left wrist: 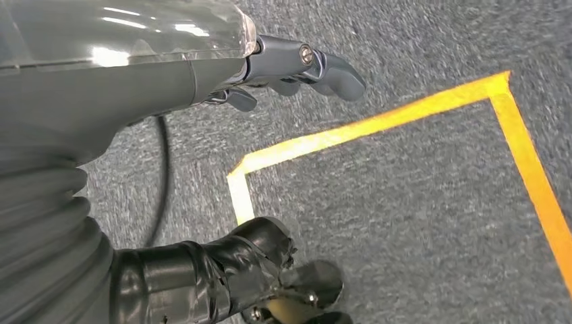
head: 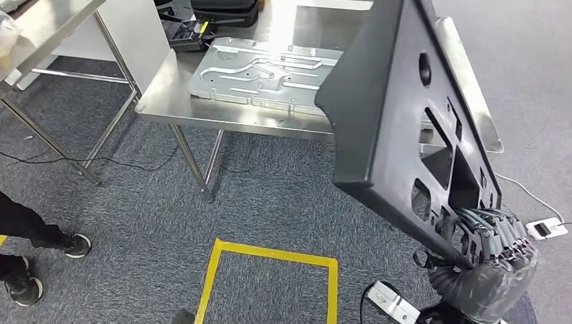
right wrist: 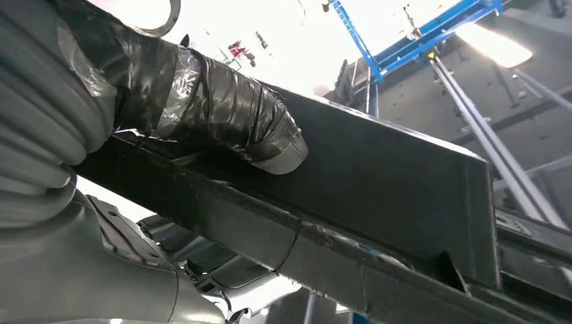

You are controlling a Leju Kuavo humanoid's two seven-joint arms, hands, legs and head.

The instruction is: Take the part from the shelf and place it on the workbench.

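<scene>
A large black plastic part (head: 405, 115) with several cut-outs stands tilted upright on the right of the head view, held from below by my right hand (head: 496, 236). In the right wrist view the taped thumb (right wrist: 202, 108) presses on the part's black edge (right wrist: 378, 196). The steel workbench (head: 202, 111) lies ahead, partly hidden behind the part. My left hand (left wrist: 283, 74) hangs over the carpet, its fingers loosely curled and holding nothing.
A stamped silver metal panel (head: 263, 74) lies on the workbench, with a black and yellow device (head: 189, 34) behind it. A second steel table (head: 47, 23) stands at far left. A person's black shoes (head: 40, 263) are at lower left. Yellow floor tape (head: 270, 253) marks a square; a white power strip (head: 394, 304) lies near my right arm.
</scene>
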